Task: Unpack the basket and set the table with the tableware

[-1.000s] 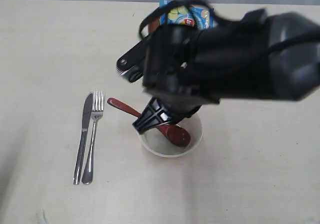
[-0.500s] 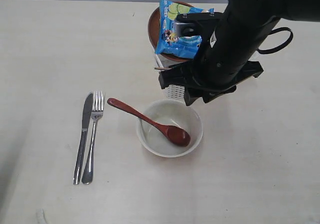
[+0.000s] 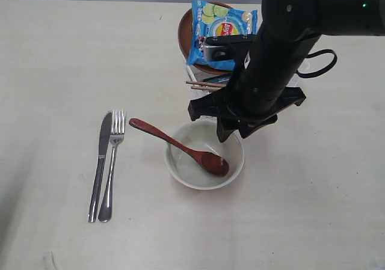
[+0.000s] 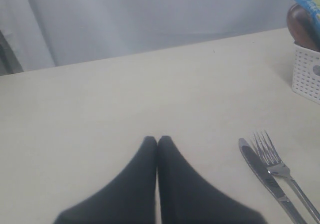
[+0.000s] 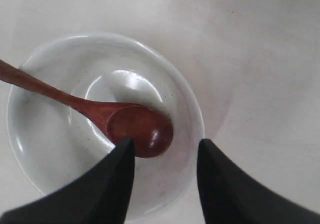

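We see the right jaws (image 5: 166, 143) standing apart with nothing between them, hovering just above the off-white bowl (image 3: 183, 165). The red-brown spoon (image 3: 180, 145) lies in that bowl, its head on the bottom and its handle leaning out over the rim. The left jaws (image 4: 157, 140) are pressed together and empty, well above bare table (image 3: 60, 53), on the far side of the knife and fork from the bowl. The knife (image 3: 99, 168) and fork (image 3: 111, 168) lie side by side, touching, well apart from the bowl on its handle side. Just beyond the bowl stands the white basket (image 4: 306, 77), largely hidden by the right arm. It holds the brown plate (image 3: 183, 32), with the blue chip bag (image 3: 219, 26) on the plate. The chopsticks (image 3: 204, 85) poke out of the basket toward the bowl's handle side.
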